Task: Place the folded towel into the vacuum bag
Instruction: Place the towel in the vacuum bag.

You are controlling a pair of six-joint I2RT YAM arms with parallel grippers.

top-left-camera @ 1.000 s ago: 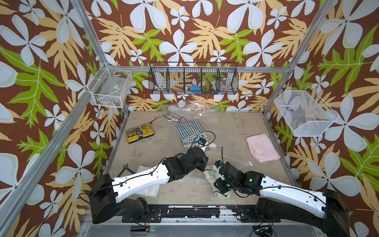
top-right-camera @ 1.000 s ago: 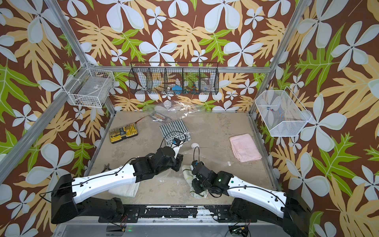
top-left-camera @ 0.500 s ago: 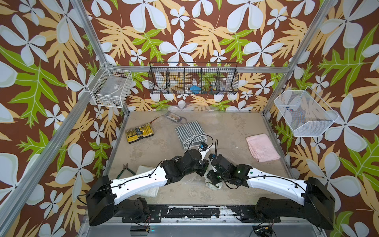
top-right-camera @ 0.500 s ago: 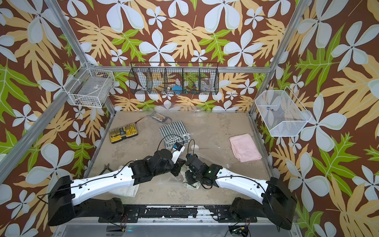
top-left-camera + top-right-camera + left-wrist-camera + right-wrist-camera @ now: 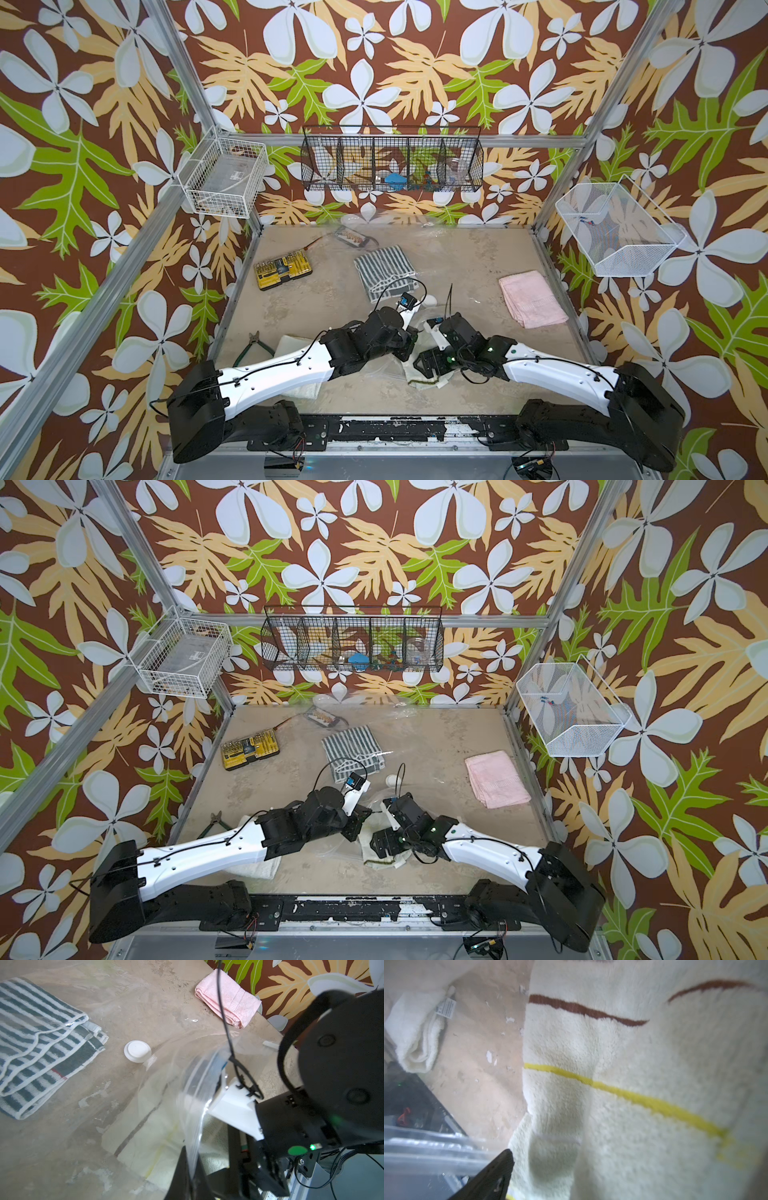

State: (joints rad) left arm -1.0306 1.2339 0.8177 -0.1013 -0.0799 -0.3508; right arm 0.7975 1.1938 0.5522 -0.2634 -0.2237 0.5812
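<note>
left tool (image 5: 190, 1169) clamps the vacuum bag (image 5: 197, 1088) rim; right tool (image 5: 429, 365) is apart over the cream towel

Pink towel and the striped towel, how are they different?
The pink towel is plain; the striped towel is dark grey and white. The pink towel lies at the table's right edge; the striped towel sits mid-table. The pink towel's fold is tidy; the striped towel's layers are splayed. Both lie folded, ungripped.
</note>
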